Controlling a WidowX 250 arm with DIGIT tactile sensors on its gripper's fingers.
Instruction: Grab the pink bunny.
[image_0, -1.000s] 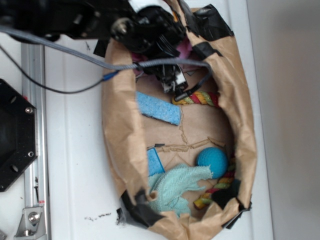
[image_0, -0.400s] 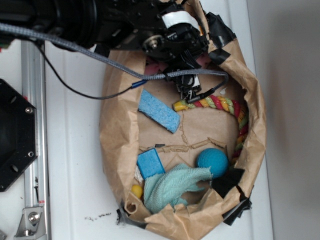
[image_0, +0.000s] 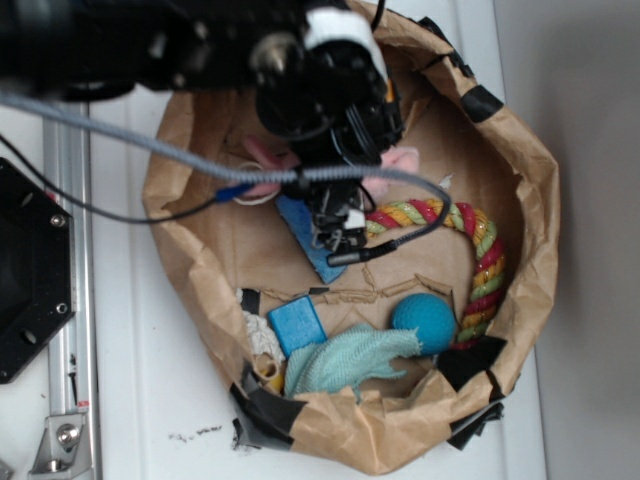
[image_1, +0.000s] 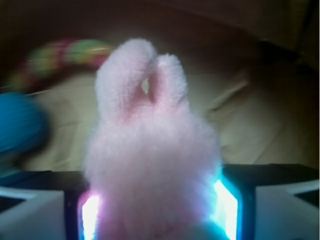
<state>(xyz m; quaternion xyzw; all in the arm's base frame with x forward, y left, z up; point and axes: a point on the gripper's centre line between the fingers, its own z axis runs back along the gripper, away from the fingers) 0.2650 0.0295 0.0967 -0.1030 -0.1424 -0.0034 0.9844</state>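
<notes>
Exterior view first: a brown paper bag (image_0: 520, 190) with black tape patches on its rim lies open on a white surface (image_0: 150, 380), and the black robot arm (image_0: 200, 40) reaches into its upper part from the left. The gripper (image_0: 340, 225) points down into the bag, with a grey braided cable (image_0: 150, 150) looping across it. The pink bunny (image_0: 400, 165) shows only as a light pink patch on the right side of the arm's body, near the top of the bag floor; most of it is hidden by the arm. Just under the gripper lies a blue sponge (image_0: 305, 225). A multicoloured rope toy (image_0: 480, 260) curves along the right wall of the bag, and a teal ball (image_0: 425, 322) sits near its lower end. A light green cloth (image_0: 345, 362) lies crumpled at the bottom, with a small blue block (image_0: 298, 325) beside it. From this view I cannot tell how the jaws stand.

Wrist view: the pink bunny (image_1: 152, 155) fills the centre, its two ears upright, its fluffy body sitting between the two fingers (image_1: 42, 210), which are pressed against it on both sides. The rope toy (image_1: 65, 55) and the ball (image_1: 20, 122) are blurred at the left.
</notes>
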